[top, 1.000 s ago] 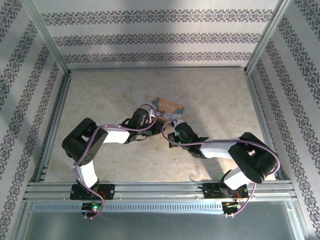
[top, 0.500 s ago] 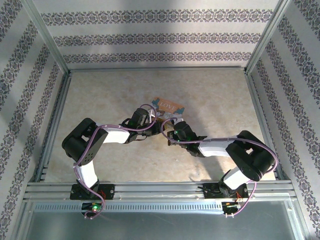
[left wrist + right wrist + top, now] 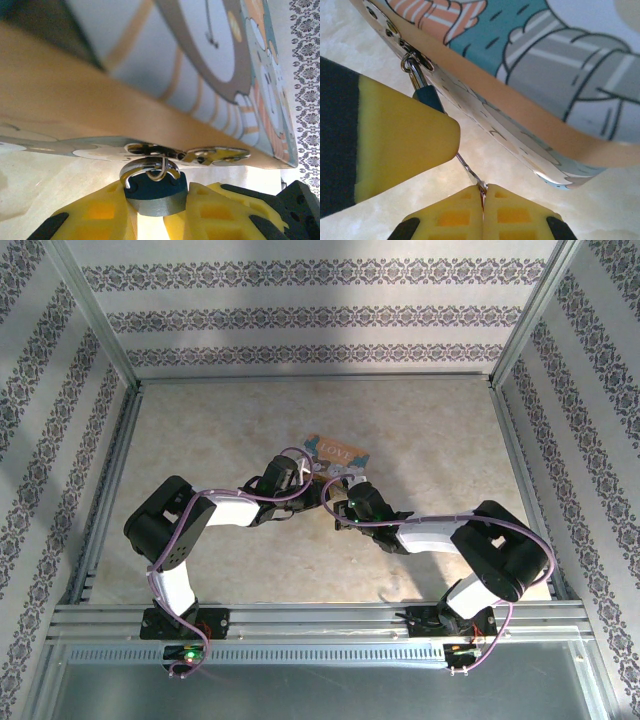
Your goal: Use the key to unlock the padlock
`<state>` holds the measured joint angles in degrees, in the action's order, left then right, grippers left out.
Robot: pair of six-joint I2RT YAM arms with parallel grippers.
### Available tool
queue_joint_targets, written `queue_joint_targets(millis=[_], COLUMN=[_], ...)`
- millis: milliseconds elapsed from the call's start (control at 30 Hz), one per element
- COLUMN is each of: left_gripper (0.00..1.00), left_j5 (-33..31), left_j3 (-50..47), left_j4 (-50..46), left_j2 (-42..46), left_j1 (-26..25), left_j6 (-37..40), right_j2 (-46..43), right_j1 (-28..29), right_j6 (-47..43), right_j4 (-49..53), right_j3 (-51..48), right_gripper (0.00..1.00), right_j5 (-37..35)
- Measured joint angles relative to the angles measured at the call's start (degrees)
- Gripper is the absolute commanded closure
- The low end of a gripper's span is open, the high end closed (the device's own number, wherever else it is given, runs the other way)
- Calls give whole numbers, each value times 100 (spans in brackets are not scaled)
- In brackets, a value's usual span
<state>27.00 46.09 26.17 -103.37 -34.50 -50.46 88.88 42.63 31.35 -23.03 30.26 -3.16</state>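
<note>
The padlock (image 3: 150,189) is a small dark blue body with a silver shackle (image 3: 159,167) hooked through the metal hasp (image 3: 215,155) of an orange-brown "LOVE" box (image 3: 337,452). My left gripper (image 3: 159,200) is shut on the padlock body, one yellow finger on each side. In the right wrist view the padlock (image 3: 429,98) hangs under the box's edge (image 3: 530,120), partly behind a left finger (image 3: 395,130). The key (image 3: 468,171) is a thin silver shaft. My right gripper (image 3: 483,189) is shut on its near end. Its far end runs behind that finger toward the padlock.
The box lies on the beige tabletop (image 3: 420,430) near the middle. Both wrists meet just in front of it, left gripper (image 3: 320,480) and right gripper (image 3: 341,496) almost touching. Metal rails (image 3: 300,620) and patterned walls (image 3: 300,320) enclose the table.
The right arm has shifted a little left, bringing its gripper closer to the left gripper and the box. The left arm and the box have stayed put.
</note>
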Motion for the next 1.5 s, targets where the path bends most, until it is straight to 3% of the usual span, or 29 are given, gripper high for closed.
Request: queue_joint_targets(millis=[1300,1500], left_gripper=[78,78], left_j5=[-44,-66], left_j3=[9,24], left_j4=[0,9], left_j2=[-31,-31], left_j1=[0,0], left_j6=[-68,-98], right_j2=[166,166], right_j1=[0,-4], right_j6=[26,68], right_j4=[-140,-520], right_j3=[70,-24], right_gripper=[100,100], right_j5=[24,122])
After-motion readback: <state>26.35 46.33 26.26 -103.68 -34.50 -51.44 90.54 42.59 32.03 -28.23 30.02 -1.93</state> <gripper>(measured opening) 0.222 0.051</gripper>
